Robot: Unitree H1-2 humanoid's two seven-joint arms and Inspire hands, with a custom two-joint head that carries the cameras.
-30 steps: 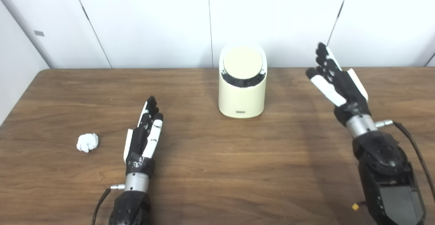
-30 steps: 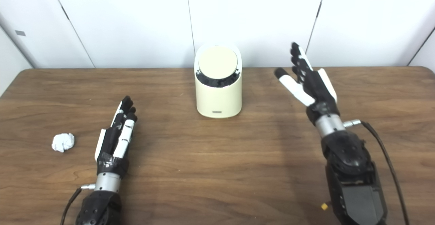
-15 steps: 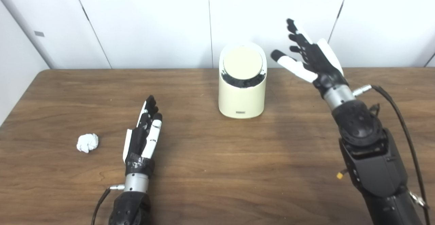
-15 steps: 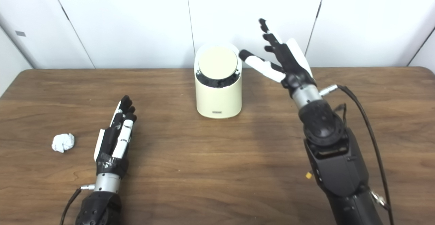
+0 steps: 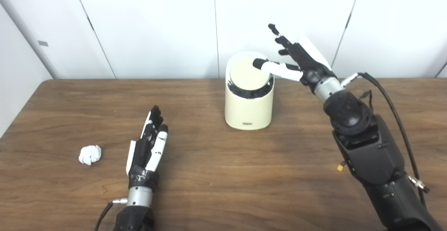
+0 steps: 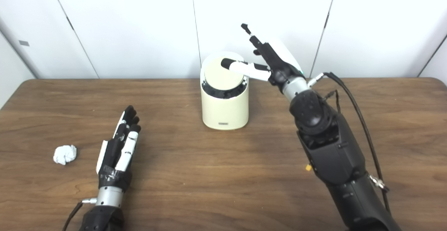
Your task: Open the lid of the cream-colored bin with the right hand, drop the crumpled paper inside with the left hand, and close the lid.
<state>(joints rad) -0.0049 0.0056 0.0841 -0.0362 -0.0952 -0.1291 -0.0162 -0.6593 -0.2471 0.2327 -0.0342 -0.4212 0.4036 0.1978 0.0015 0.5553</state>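
Right robot hand [image 5: 300, 61]: we see it raised beside the bin's upper right, fingers spread apart and holding nothing; its white thumb reaches over the lid, and we cannot tell whether the tip touches it.
Left robot hand [image 5: 148, 147]: we see it lying low over the bench, fingers straight and close side by side, open and holding nothing.
Count: we count two robot hands, one bin, one lid, one paper ball, one bench.
Cream-colored bin [image 5: 248, 109]: it stands upright near the far edge of the bench, about midway across, close to the white wall panels [image 5: 153, 25].
Lid [image 5: 247, 74]: we see a round, flat disc, tilted toward us, sitting in a dark ring at the bin's top; it looks shut.
Crumpled paper [image 5: 90, 154]: it lies on the bench just left of the left robot hand, apart from it, and well apart from the bin.
Edges: we see the bench's [image 5: 223, 175] far edge running along the wall, with a rounded corner at far left and another at far right in the right eye view; the paper sits well in from the left edge.
Open room: we find bare wood between the left robot hand and the bin, and a broad bare stretch in front of the bin.
Materials: the bench is dark wood grain; the bin is smooth, cream, rounded and looks like plastic; the paper is white and creased; both robot hands are black with white covers, on metal wrists with black forearms and a cable.
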